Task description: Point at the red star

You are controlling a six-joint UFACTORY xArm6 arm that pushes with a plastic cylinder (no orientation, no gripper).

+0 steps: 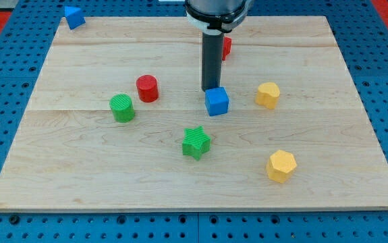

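Eight blocks rest on the wooden board (79, 67). The rod's tip (211, 90) stands just behind the blue cube (216, 101), at its top edge; whether they touch cannot be told. The rod has no jaws and holds nothing. The red star (227, 46) sits behind the rod, towards the view's top, mostly hidden by it, so its shape is unclear. Red cylinder (147, 88) and green cylinder (121, 108) lie left. Green star (196, 142) lies below the cube. Two yellow blocks lie right: upper (268, 94), lower (281, 166). Blue triangular block (73, 16) occupies the top-left corner.
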